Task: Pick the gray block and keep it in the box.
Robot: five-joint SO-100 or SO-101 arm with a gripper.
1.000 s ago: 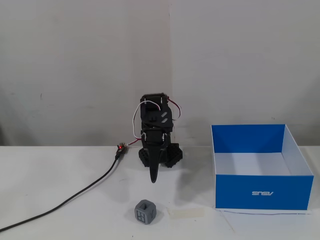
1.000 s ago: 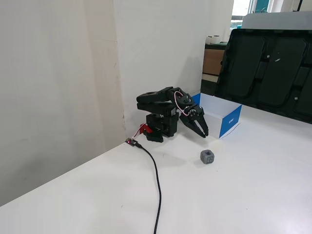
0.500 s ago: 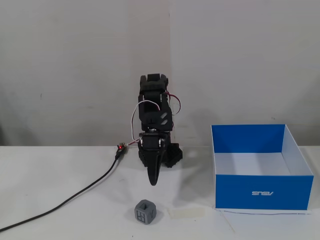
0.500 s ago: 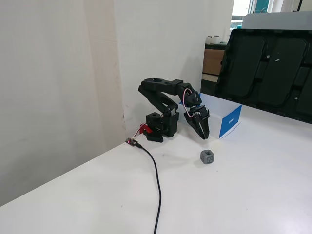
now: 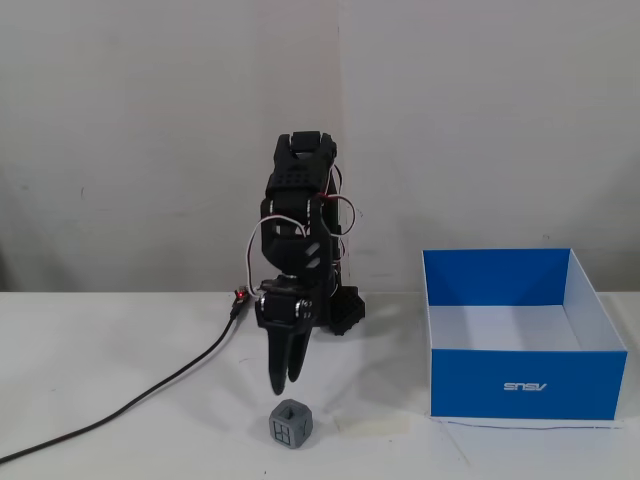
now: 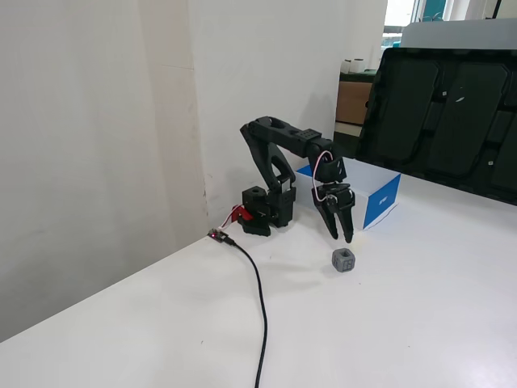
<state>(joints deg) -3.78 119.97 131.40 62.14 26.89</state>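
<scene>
The gray block [image 5: 290, 424] is a small cube with square recesses. It sits on the white table in front of the arm and also shows in the other fixed view [image 6: 342, 260]. My gripper [image 5: 284, 384] points down and hangs just above and slightly behind the block without touching it; the other fixed view [image 6: 342, 237] shows this too. Its jaws are a little apart and hold nothing. The box [image 5: 523, 385], blue at the front and back and white on the sides and floor, stands open-topped to the right of the arm. In the other fixed view the box [image 6: 381, 200] lies behind the arm.
A black cable [image 5: 130, 402] runs from the arm's base across the table to the left front, and in the other fixed view [image 6: 260, 299] toward the front edge. A wall stands right behind the arm. Black panels [image 6: 452, 113] stand at the far right.
</scene>
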